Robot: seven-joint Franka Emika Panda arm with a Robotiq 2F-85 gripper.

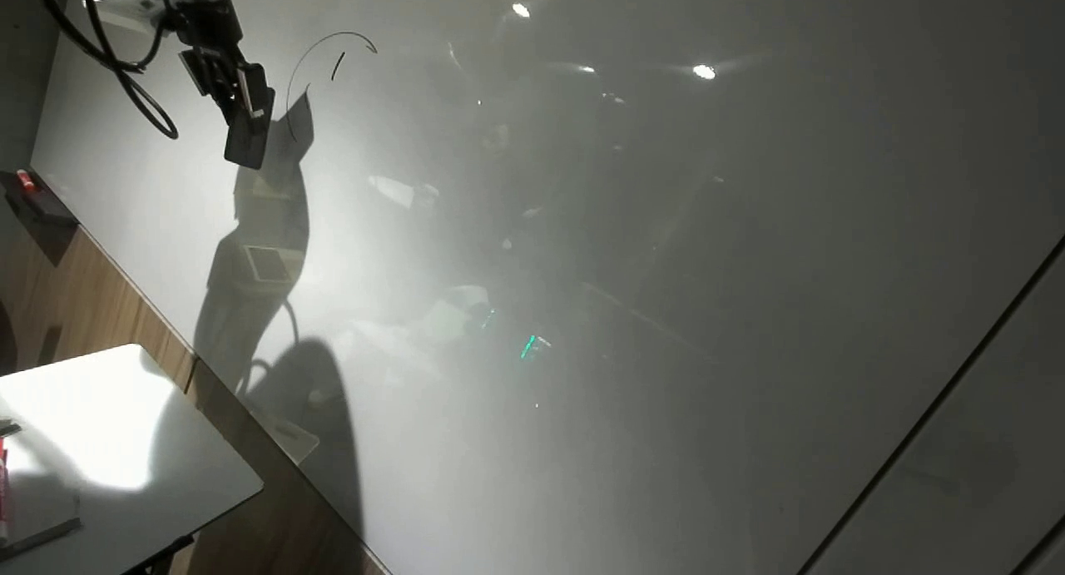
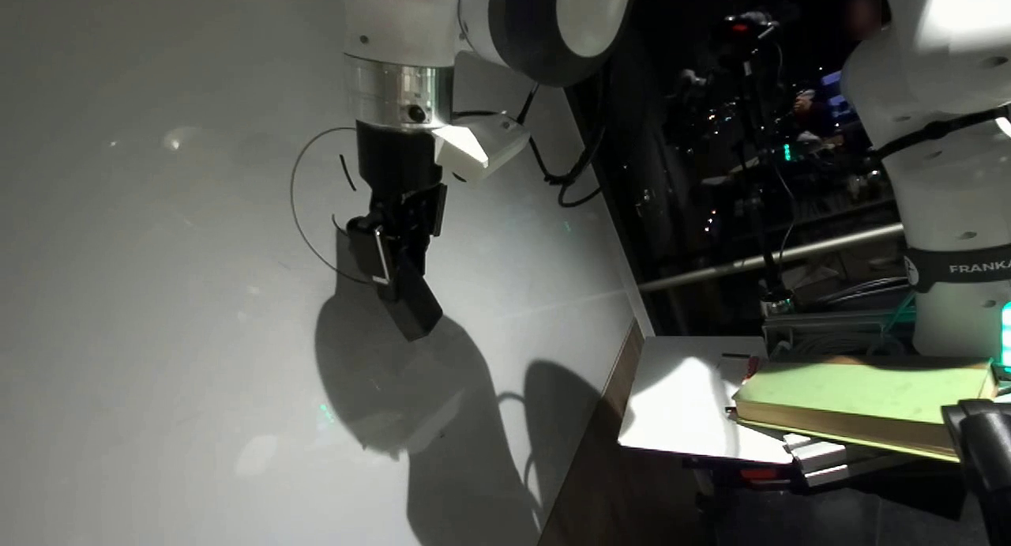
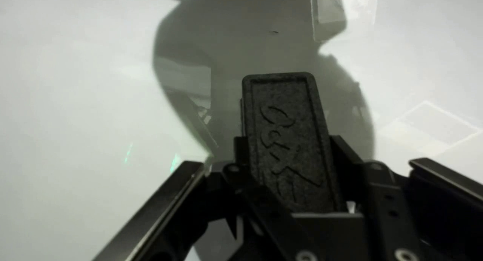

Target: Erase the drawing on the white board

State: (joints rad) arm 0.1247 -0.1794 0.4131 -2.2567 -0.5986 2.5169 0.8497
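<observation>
The gripper (image 3: 290, 152) is clamping its jaws on both sides of a dark eraser (image 2: 412, 303) and holding it in front of the white board (image 1: 666, 442), though from here I'm not making out whether the two are touching. In an exterior view, the drawing (image 2: 347, 172), a thin open curve with short strokes, is showing on the board, partly hiding behind the gripper.

White counter (image 2: 683, 416): rounded corners | Green book (image 2: 865, 392): lying flat | Wood-grain panel (image 1: 116, 296) | Metal rail (image 2: 833, 244): slanting | Dark block (image 1: 48, 205): bearing small red object (image 1: 27, 180)
</observation>
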